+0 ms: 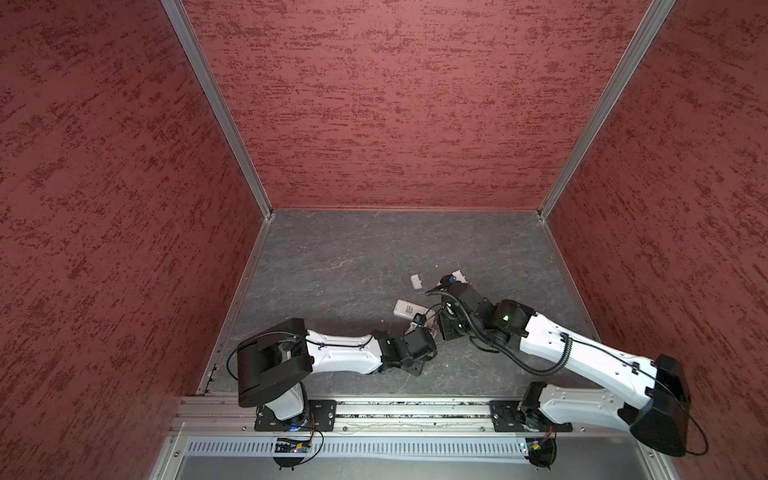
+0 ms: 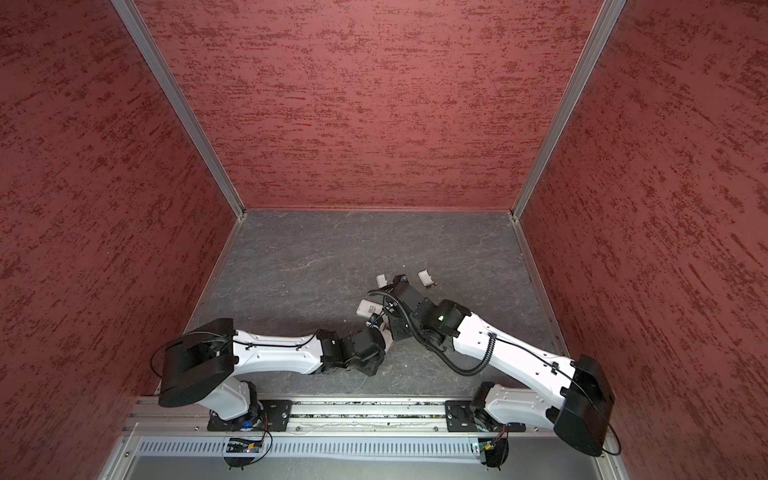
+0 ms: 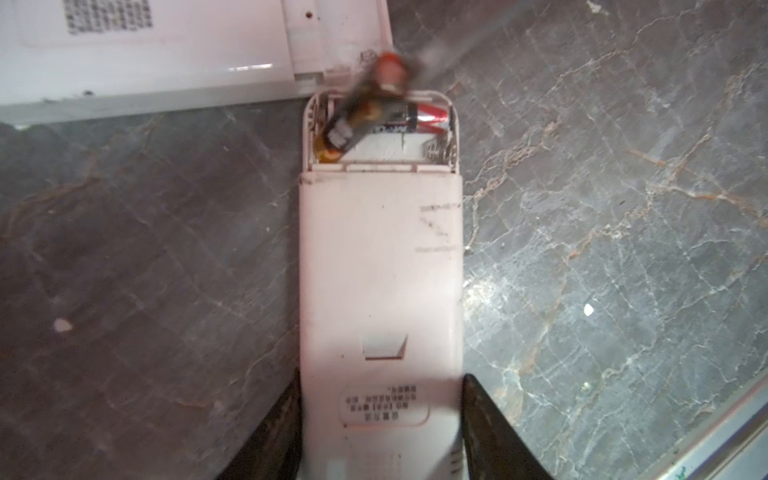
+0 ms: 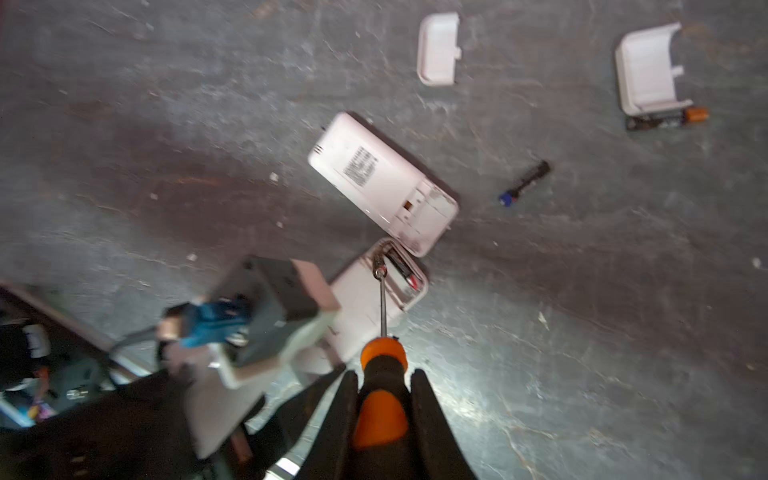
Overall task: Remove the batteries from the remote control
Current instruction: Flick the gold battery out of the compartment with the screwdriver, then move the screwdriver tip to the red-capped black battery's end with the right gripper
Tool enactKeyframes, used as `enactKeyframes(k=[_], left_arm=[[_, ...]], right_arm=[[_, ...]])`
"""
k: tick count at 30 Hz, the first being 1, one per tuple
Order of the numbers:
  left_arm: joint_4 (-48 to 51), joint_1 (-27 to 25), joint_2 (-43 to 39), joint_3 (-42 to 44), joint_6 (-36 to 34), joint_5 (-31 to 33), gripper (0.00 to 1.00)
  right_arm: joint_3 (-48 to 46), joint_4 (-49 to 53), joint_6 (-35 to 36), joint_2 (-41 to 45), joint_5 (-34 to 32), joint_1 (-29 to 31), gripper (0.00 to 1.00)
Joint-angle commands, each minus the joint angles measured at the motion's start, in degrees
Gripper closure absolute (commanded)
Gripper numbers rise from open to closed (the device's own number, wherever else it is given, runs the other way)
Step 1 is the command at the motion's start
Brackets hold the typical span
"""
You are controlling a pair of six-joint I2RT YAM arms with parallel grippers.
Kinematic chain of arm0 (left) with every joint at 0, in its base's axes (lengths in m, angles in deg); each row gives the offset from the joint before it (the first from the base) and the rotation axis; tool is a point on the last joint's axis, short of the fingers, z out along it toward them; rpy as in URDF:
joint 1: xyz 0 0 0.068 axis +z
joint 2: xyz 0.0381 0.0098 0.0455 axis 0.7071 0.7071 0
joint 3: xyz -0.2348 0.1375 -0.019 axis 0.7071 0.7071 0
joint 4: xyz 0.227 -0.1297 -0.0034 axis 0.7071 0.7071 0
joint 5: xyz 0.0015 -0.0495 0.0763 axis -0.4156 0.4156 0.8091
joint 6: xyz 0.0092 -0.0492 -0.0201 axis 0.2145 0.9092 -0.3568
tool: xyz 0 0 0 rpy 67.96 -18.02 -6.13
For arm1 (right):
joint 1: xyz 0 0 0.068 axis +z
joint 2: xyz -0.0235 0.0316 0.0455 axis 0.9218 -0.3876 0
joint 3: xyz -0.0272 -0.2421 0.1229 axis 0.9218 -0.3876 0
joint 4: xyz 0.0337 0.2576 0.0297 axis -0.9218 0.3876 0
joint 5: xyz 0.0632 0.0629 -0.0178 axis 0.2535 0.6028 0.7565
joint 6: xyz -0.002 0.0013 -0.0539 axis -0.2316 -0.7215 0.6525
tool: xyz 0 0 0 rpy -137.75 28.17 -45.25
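The left gripper [image 3: 380, 415] has its jaws pinching a white remote [image 3: 380, 270], back up with its compartment open. Two batteries [image 3: 419, 118] sit inside, one tilted half out. The right gripper [image 4: 384, 384], jaws clamped on an orange-and-black screwdriver [image 4: 383, 353], has the tip in that compartment. A second remote [image 4: 382, 183] lies emptied nearby, with two loose batteries [image 4: 525, 183] and two covers [image 4: 438, 48] beyond it on the table [image 4: 582, 332].
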Motion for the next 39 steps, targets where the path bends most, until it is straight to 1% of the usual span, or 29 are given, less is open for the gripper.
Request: enactKeyframes(k=[1, 4, 7, 11, 12, 14, 16, 19, 21, 24, 26, 28, 33, 39], left_arm=[[4.6, -1.3, 4.4, 4.3, 1.4, -8.2, 0.69], [3.8, -1.3, 4.1, 5.1, 1.7, -8.1, 0.69], [3.4, -1.3, 3.7, 5.6, 2.0, -8.0, 0.69], [3.8, -1.3, 3.3, 5.9, 2.4, -7.5, 0.69], [3.9, -1.3, 3.3, 5.9, 2.4, -7.3, 0.69], [4.1, -1.2, 3.2, 6.0, 2.7, -7.1, 0.63], [6.0, -0.9, 3.8, 5.1, 3.4, -6.6, 0.59], [9.9, -0.8, 4.8, 2.9, 4.7, -5.3, 0.5], [12.1, -0.8, 5.3, 1.8, 6.0, -4.7, 0.46], [14.5, -0.8, 5.9, 0.5, 8.5, -4.7, 0.41], [15.8, -0.8, 6.3, -0.1, 9.7, -5.2, 0.4], [17.4, -1.0, 7.1, -0.9, 10.6, -5.4, 0.39], [22.0, -1.9, 9.5, -3.9, 12.5, -4.3, 0.36], [25.0, -2.8, 10.7, -6.6, 13.5, -3.8, 0.36]], right_arm=[[4.4, -4.3, 1.4, -1.8, 2.6, 0.0, 1.0], [6.7, -5.9, 3.3, -5.1, 3.0, -0.1, 1.0], [8.6, -7.3, 5.0, -8.9, 1.9, -0.1, 1.0], [7.8, -9.5, 4.9, -8.8, 1.3, -1.6, 1.0], [7.5, -9.2, 4.6, -8.3, 0.6, -1.8, 1.0], [7.0, -8.1, 3.5, -7.1, -1.1, -2.1, 1.0], [6.3, -6.0, 1.1, -5.2, -3.5, -2.1, 1.0], [3.7, -3.9, -4.7, -0.9, -6.3, -2.1, 1.0], [1.9, -2.1, -8.8, 1.8, -7.8, -2.0, 1.0], [-1.6, -0.6, -14.6, 5.9, -9.3, -1.9, 1.0], [-3.7, -0.7, -16.9, 8.1, -10.1, -1.6, 1.0], [-4.9, -0.5, -17.8, 9.6, -11.1, -1.4, 1.0], [-5.9, -1.2, -17.3, 11.4, -12.2, -1.1, 1.0], [-7.3, -0.2, -18.7, 13.2, -12.4, 0.1, 1.0]])
